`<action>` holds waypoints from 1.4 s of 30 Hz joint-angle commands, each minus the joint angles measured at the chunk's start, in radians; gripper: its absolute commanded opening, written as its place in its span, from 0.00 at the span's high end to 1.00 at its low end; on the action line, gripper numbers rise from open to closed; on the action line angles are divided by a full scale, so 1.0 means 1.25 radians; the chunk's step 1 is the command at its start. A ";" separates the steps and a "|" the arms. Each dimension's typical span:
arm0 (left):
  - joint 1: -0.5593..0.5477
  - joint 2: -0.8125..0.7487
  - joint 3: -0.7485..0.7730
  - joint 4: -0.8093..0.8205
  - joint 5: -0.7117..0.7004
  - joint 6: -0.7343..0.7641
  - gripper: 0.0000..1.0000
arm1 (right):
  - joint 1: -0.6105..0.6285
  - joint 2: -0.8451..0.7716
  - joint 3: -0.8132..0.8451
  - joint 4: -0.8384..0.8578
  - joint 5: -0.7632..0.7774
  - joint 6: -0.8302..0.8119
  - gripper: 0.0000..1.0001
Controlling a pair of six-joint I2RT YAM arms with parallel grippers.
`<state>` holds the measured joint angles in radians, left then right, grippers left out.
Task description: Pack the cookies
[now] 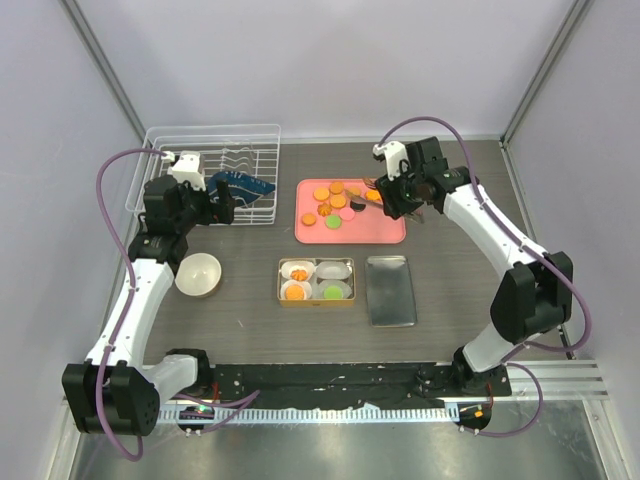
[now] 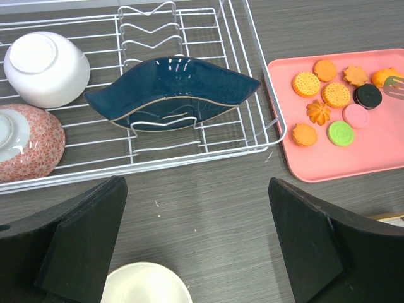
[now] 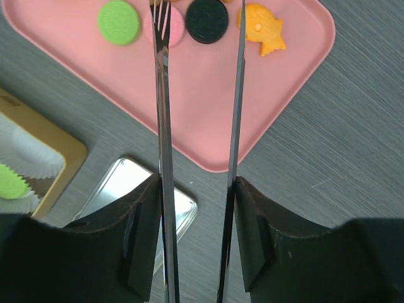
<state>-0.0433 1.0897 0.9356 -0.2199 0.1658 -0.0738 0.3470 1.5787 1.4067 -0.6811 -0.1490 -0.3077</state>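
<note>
Well, embossing on cookies (image 2: 336,95) unreadable; right gripper (image 3: 197,208) grips tongs (image 3: 163,126).

A: Walls (image 1: 320,60)?
B: Pale lavender panels on three sides, with metal posts (image 1: 104,68) at the back corners.
A: Table (image 1: 245,325)?
B: Dark grey wood grain, matte. Light even, shadows soft.
</note>
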 commanded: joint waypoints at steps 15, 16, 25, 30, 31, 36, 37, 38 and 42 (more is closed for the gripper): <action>0.004 0.009 0.010 0.036 0.001 0.005 0.00 | -0.084 0.089 0.018 0.083 -0.077 -0.023 0.48; 0.004 0.009 0.010 0.036 0.001 0.005 0.00 | -0.084 0.093 0.022 0.083 -0.083 -0.020 0.48; 0.004 0.007 0.009 0.036 -0.003 0.008 0.00 | -0.084 0.135 0.055 0.087 -0.109 -0.010 0.48; 0.004 0.007 0.008 0.037 -0.007 0.009 0.00 | -0.084 0.135 0.056 0.087 -0.124 -0.009 0.48; 0.004 0.006 0.007 0.036 -0.007 0.010 0.00 | -0.085 0.131 0.052 0.087 -0.129 -0.012 0.48; 0.004 0.009 0.007 0.036 -0.006 0.010 0.00 | -0.084 0.093 0.023 0.092 -0.151 -0.015 0.48; 0.004 0.009 0.007 0.035 -0.005 0.010 0.00 | -0.084 0.088 0.020 0.093 -0.151 -0.015 0.48; 0.005 0.009 0.007 0.037 -0.004 0.010 0.00 | -0.085 0.083 0.016 0.093 -0.150 -0.014 0.48; 0.004 0.008 0.007 0.036 -0.003 0.009 0.00 | -0.084 0.055 -0.006 0.093 -0.150 -0.019 0.48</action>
<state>-0.0433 1.1004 0.9356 -0.2199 0.1650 -0.0704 0.2401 1.7340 1.4136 -0.6037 -0.3107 -0.3275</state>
